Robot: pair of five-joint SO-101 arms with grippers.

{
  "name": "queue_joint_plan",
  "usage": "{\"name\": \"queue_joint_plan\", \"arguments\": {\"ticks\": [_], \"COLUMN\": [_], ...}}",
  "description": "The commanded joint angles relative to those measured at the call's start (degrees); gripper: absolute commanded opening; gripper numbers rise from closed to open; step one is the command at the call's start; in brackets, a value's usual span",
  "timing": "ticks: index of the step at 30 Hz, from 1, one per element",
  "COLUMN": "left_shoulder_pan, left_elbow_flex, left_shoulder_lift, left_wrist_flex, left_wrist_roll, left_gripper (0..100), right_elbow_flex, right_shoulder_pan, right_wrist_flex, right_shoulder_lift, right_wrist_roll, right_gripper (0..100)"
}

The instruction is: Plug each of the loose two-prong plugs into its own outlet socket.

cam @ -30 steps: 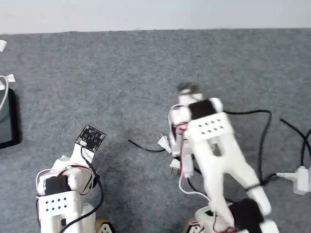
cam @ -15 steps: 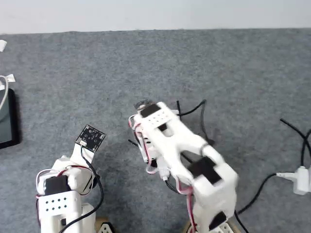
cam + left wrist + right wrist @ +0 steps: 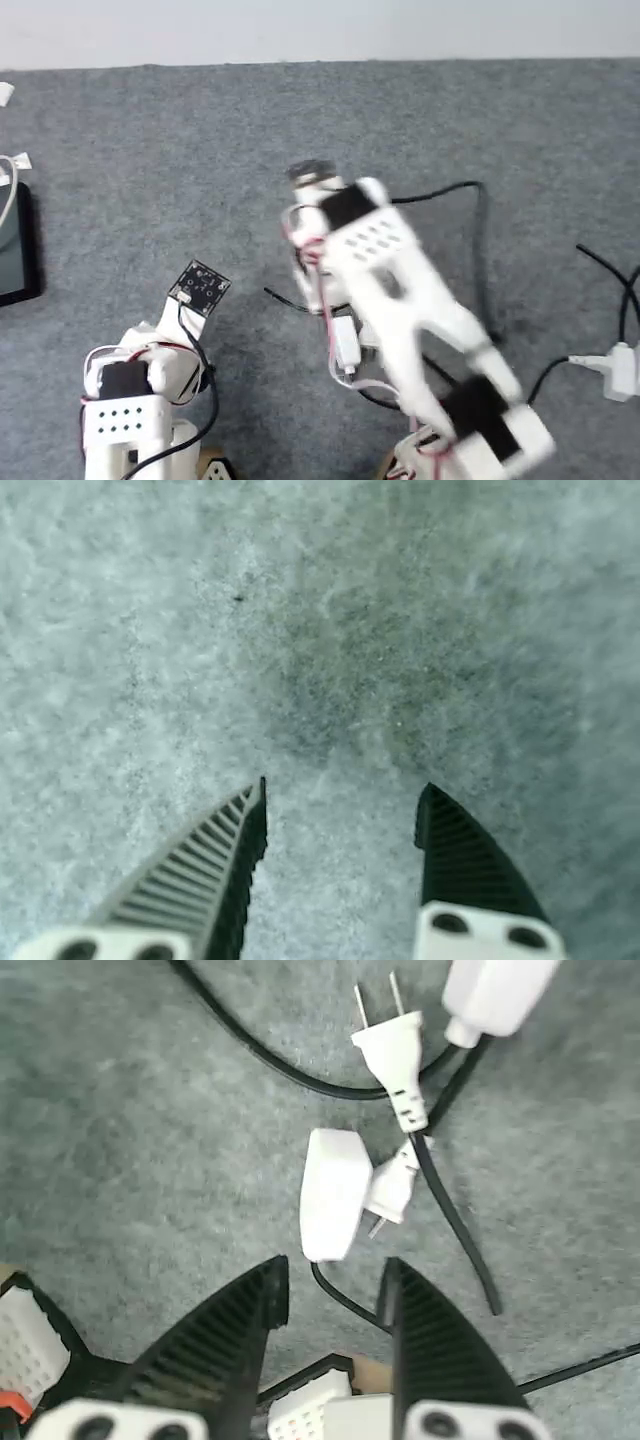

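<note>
Right gripper (image 3: 333, 1270), jaws parted and empty, over outlet socket (image 3: 328, 1195); the tangled black cable (image 3: 280, 1060) may drag the two-prong plug (image 3: 385, 1040) askew. Left gripper (image 3: 340, 800), at its 9 o'clock, likewise parted.

The table (image 3: 180, 120) is speckled grey. The plug (image 3: 392, 1045) and outlet socket (image 3: 328, 1192) are white, the cable (image 3: 455, 1222) black. The left gripper (image 3: 346, 785) and right gripper (image 3: 333, 1270) are ribbed black on white mounts. The right arm (image 3: 400, 290) is white with red wires.

The high camera overlooks my surface (image 3: 150, 130). Both wrist cameras face it closely, past my left tool (image 3: 345, 785) and right tool (image 3: 335, 1262).
</note>
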Motion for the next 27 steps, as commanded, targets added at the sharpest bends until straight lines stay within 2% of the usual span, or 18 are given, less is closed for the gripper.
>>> {"name": "queue_joint_plan", "arguments": {"ticks": [1, 3, 6, 8, 11, 15, 18, 21, 25, 27], "left_shoulder_pan": [1.32, 4.75, 15.56, 24.35, 37.10, 49.23, 51.43, 51.25, 51.34, 51.34], "left_elbow_flex": [-6.20, -9.01, -11.30, -11.65, -13.58, -14.29, -12.53, -12.44, -14.73, -17.98], "left_shoulder_lift": [-0.79, -0.79, -0.79, -0.79, -0.44, -0.26, -0.09, 3.69, 15.91, 23.82], "left_wrist_flex": [2.37, 4.66, 7.38, 6.07, 1.85, -7.38, -15.47, -21.10, -25.49, -26.46], "left_wrist_roll": [2.37, 2.55, 3.96, 9.23, 20.13, 33.14, 38.86, 39.91, 40.44, 43.08], "left_gripper": [18, 18, 18, 18, 18, 18, 18, 17, 17, 17], "right_elbow_flex": [4.31, 8.88, 22.59, 34.29, 50.81, 65.41, 66.99, 67.08, 66.90, 66.90], "right_shoulder_pan": [8.75, 16.22, 25.45, 28.79, 31.43, 31.96, 32.04, 32.75, 34.42, 34.51], "right_wrist_flex": [2.15, 1.19, -6.64, -17.36, -36.18, -55.60, -57.89, -57.89, -57.98, -58.15], "right_shoulder_lift": [-15.16, -21.14, -28.18, -31.43, -35.03, -37.49, -38.29, -38.29, -38.37, -38.37], "right_wrist_roll": [1.58, 1.23, 0.09, -2.73, -5.19, -5.98, -5.89, -5.89, -5.98, -5.98], "right_gripper": [19.1, 16.9, 6.1, 0.2, 2.1, 0.9, 0.9, 0.9, 0.9, 0.9]}}
